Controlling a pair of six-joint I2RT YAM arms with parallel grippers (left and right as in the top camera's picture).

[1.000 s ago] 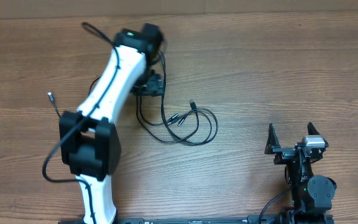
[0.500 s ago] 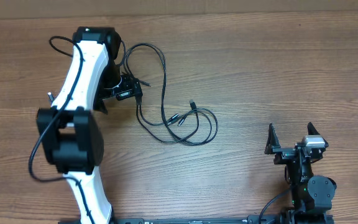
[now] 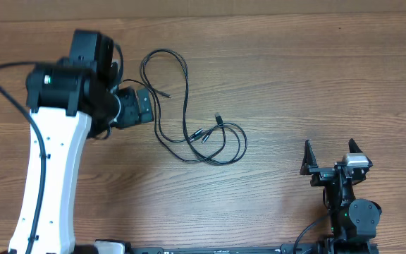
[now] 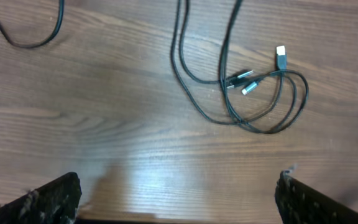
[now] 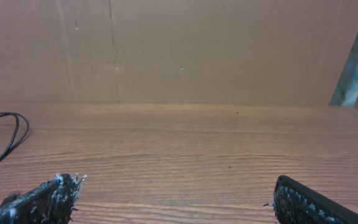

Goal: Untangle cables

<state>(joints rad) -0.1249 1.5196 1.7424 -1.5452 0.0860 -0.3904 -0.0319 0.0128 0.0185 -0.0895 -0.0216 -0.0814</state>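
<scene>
Cables (image 3: 189,113): thin black cords lying loose on the table (image 3: 294,70), in the upper middle of the overhead frame. One long loop reaches toward the top of the frame. Its strands run down and right into a flatter bundle of overlapping loops near the centre. Several plug ends lie close together inside that lower bundle, with strands crossing over one another around them. In my left wrist view the bundle sits in the upper right of the frame, with a silvery plug (image 4: 281,55) at its right side. A separate curve of cord shows at the upper left corner. In my right wrist view only a small looped stretch of cord shows at the far left edge.

My left gripper (image 3: 138,106): in the upper left of the overhead frame, just left of the long descending strands. I cannot tell from above whether it touches them. My wrist view shows my jaws spread wide, with only bare wood between them. My white left arm (image 3: 48,176) runs up from the bottom left corner.

My right gripper (image 3: 331,156): in the lower right of the overhead frame, well apart from the cables. Jaws spread wide, with bare wood between them and a cardboard wall (image 5: 197,50) beyond the table edge.
</scene>
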